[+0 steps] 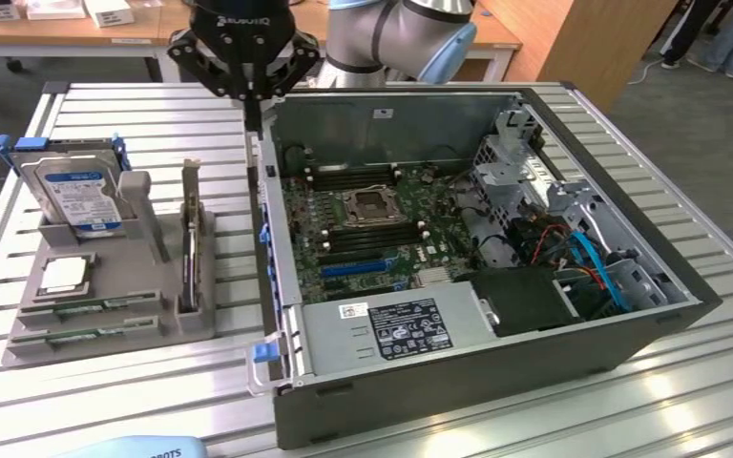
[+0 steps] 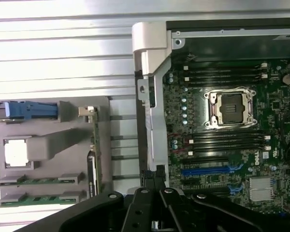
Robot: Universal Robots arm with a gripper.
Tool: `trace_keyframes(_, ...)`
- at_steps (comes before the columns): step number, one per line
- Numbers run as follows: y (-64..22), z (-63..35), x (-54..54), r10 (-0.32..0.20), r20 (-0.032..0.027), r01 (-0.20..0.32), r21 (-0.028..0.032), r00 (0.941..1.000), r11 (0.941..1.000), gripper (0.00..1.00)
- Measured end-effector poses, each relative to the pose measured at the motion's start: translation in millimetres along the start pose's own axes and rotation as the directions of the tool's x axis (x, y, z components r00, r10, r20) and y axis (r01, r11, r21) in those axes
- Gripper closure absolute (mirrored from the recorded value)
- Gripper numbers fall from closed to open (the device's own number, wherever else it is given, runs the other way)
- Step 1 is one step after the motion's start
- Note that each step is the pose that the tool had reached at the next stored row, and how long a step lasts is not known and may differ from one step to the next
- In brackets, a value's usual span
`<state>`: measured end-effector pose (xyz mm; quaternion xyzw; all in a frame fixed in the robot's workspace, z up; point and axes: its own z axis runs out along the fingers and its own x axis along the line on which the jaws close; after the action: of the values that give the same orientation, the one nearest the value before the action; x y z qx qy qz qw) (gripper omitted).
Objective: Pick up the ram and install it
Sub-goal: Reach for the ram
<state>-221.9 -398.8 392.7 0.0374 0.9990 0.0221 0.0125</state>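
Two green ram sticks [image 1: 93, 307] [image 1: 77, 334] lie flat in slots at the front of the grey holder [image 1: 112, 277], at the exterior view's left. The wrist view shows the same ram sticks [image 2: 38, 181] [image 2: 38, 198]. My black gripper [image 1: 253, 122] hangs above the open computer case's wall nearest the holder, towards the back of the table. Its fingers are shut together to a point, with nothing seen between them. In the wrist view the gripper [image 2: 153, 182] stands over that wall. The motherboard's memory slots [image 1: 369, 236] [image 2: 227, 140] lie empty beside the processor socket [image 1: 373, 204].
The holder also carries a hard drive [image 1: 73, 191], a square silver processor chip [image 1: 64, 274] and an upright dark expansion card [image 1: 188, 243]. The open case [image 1: 469, 382] holds a power supply [image 1: 392, 329], drive cages and cables [image 1: 596, 262]. Slatted metal table top [image 1: 150, 401] surrounds it.
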Motion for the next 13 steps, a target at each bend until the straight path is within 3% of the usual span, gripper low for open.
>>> trace_keyframes(13,-2.6,-0.9,35.1,0.0,0.0,0.0,0.0,1.0,1.0,0.9)
